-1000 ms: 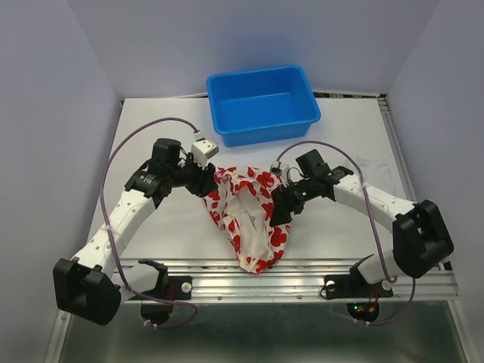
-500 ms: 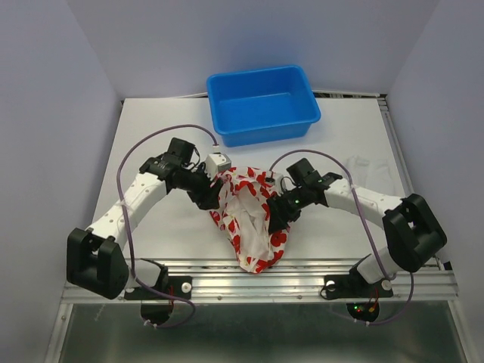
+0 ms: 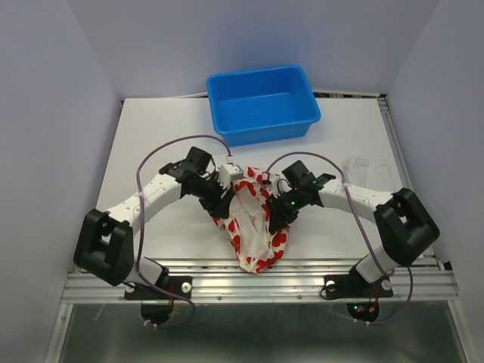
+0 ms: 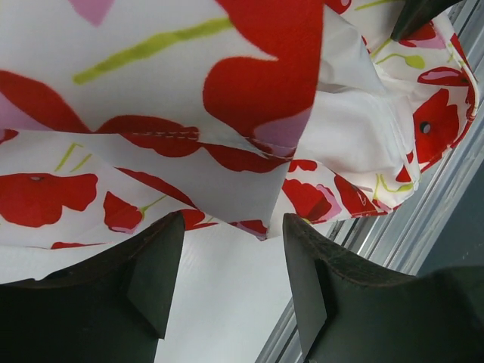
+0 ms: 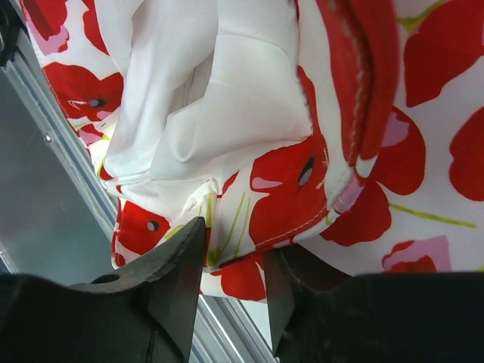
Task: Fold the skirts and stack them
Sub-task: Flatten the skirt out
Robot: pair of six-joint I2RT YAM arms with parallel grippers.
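Note:
The flowered skirt (image 3: 255, 246), white with red blotches, lies bunched at the table's near middle, its tip reaching the front rail. White cloth (image 3: 248, 215) shows in its middle; I cannot tell whether this is its lining or the plain white skirt. My left gripper (image 3: 227, 198) is at the skirt's left edge. In the left wrist view it (image 4: 231, 291) is open and empty, with bare table between the fingers and the skirt's hem (image 4: 227, 76) just beyond. My right gripper (image 3: 273, 217) is at the right edge. In the right wrist view it (image 5: 231, 295) is partly open, and the skirt's hem (image 5: 302, 174) lies over one finger.
A blue plastic tub (image 3: 265, 134) stands at the table's far middle, apparently empty. A metal rail (image 3: 302, 283) runs along the near edge, close under the skirt; it also shows in the right wrist view (image 5: 60, 151). Purple-grey walls close in both sides.
The left gripper has moved inward toward the skirt's middle, the right one hardly at all. The skirt's left and right edges have hardly changed.

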